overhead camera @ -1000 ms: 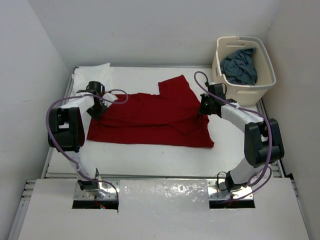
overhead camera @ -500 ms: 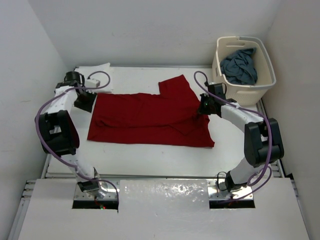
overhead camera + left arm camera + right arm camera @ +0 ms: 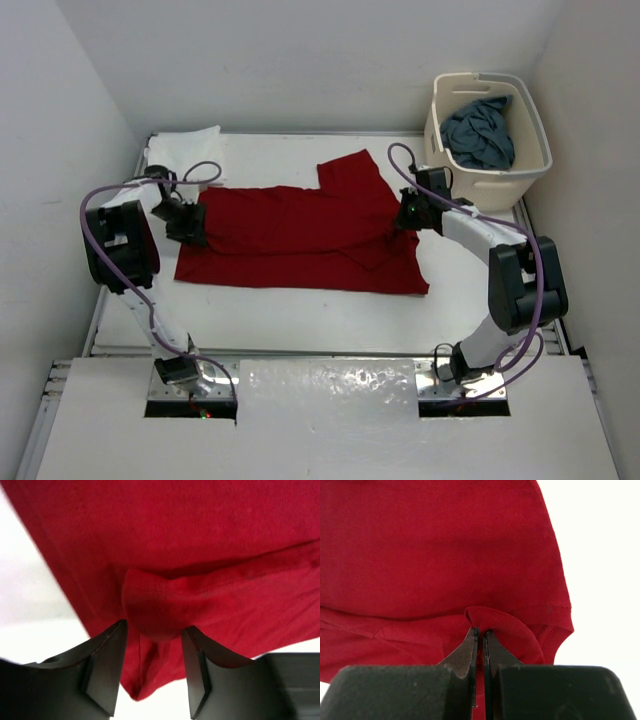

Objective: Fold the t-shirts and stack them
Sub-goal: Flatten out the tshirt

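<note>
The red t-shirt (image 3: 300,235) lies spread across the middle of the table, one sleeve folded up at the back. My left gripper (image 3: 190,226) is at its left edge. In the left wrist view the gripper (image 3: 154,628) is open, with a bunched ridge of the red shirt (image 3: 200,555) between the jaws. My right gripper (image 3: 405,214) is at the shirt's right side. In the right wrist view it (image 3: 480,631) is shut on a pinched fold of the red shirt (image 3: 435,550). The white t-shirt (image 3: 186,148) lies at the back left corner. The blue-grey t-shirt (image 3: 480,134) is in the basket.
The cream laundry basket (image 3: 535,168) stands at the back right, on the table's corner. White walls close in the left, back and right sides. Bare white table (image 3: 300,315) lies in front of the red shirt.
My left gripper swung out toward the back left corner, then came back down to the red shirt's left edge, a little nearer than before. The right arm and the shirt have hardly moved.
</note>
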{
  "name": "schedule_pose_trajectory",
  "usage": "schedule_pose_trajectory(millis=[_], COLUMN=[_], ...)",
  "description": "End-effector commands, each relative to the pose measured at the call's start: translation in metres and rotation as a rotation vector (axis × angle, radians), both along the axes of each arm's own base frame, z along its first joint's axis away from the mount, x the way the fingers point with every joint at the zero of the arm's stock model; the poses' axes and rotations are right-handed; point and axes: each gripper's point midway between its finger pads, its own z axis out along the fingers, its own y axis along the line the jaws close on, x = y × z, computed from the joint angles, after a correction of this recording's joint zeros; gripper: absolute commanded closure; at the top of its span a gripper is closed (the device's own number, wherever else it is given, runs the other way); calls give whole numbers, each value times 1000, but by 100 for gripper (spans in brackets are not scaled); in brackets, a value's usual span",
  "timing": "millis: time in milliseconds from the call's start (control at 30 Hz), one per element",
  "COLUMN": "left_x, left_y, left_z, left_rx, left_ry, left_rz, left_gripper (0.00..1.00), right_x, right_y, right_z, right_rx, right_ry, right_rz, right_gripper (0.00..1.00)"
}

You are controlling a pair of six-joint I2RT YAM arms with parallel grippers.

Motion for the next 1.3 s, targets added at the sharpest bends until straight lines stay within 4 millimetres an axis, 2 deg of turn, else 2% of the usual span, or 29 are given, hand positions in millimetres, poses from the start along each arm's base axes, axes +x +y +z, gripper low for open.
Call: schedule_pose_trajectory(millis=[0,33,133,233,267,300,367,500,533,567,600,733,767,800,833,867,900,933,1000,1033,1067,1100,1133,1167,1200,1233,1267], left_x=[21,25,38,46,53,55,59,56,57,53,53,57,59,60,65,65,60,63,48,32,22,9,-10,-16,-14,-25,-26], left_y=[-5,-4,-8,14,32,41,55,71,74,77,77,78,78,80,81,84,83,74,62,54,44,38,35,35,40,38,38], left_z=[5,7,12,20,28,31,38,34,35,34,34,37,39,40,48,51,54,62,69,60,55,52,36,33,28,17,15], left_rx=[-30,-31,-59,54,149,198,274,370,386,415,416,414,411,404,399,391,371,315,267,230,186,166,160,174,202,206,204], left_ry=[-90,-108,-158,-170,-179,-181,-169,-122,-130,-120,-120,-125,-129,-130,-144,-143,-120,-141,-124,-82,-64,-28,29,31,5,32,28], left_rz=[30,39,48,43,49,21,-11,-22,-25,-27,-28,-12,3,19,40,53,50,37,6,-3,-20,-32,-35,-36,-26,-24,-21], left_gripper=[60,74,100,100,100,100,100,100,93,82,82,59,58,49,48,48,48,48,46,44,42,35,33,31,30,30,29], right_x=[6,5,4,5,7,10,15,30,31,33,34,42,43,50,49,59,62,54,58,51,48,44,36,25,16,6,-16], right_y=[-1,-1,-1,-2,-4,-3,-5,-2,-1,0,0,2,2,5,5,5,1,-4,-20,-26,-30,-33,-33,-32,-30,-28,-29], right_z=[11,10,7,9,10,15,18,27,27,26,25,19,17,17,14,23,19,16,31,41,47,54,69,66,66,63,53], right_rx=[9,6,9,4,0,-2,-11,-4,-2,-2,-3,-5,-5,-3,-12,-17,-46,-79,-166,-189,-207,-218,-210,-201,-184,-162,-144], right_ry=[-48,-47,-41,-45,-47,-60,-74,-95,-93,-90,-87,-67,-58,-54,-31,-41,-21,30,22,26,20,8,-4,11,16,33,69], right_rz=[-9,-11,-18,-23,-27,-27,-32,-36,-36,-36,-36,-35,-33,-27,-18,-16,-26,-24,-62,-68,-70,-65,-61,-51,-39,-43,-45], right_gripper=[100,100,100,100,100,100,100,100,100,100,100,100,100,88,74,58,42,36,17,15,7,5,4,4,4,4,4])
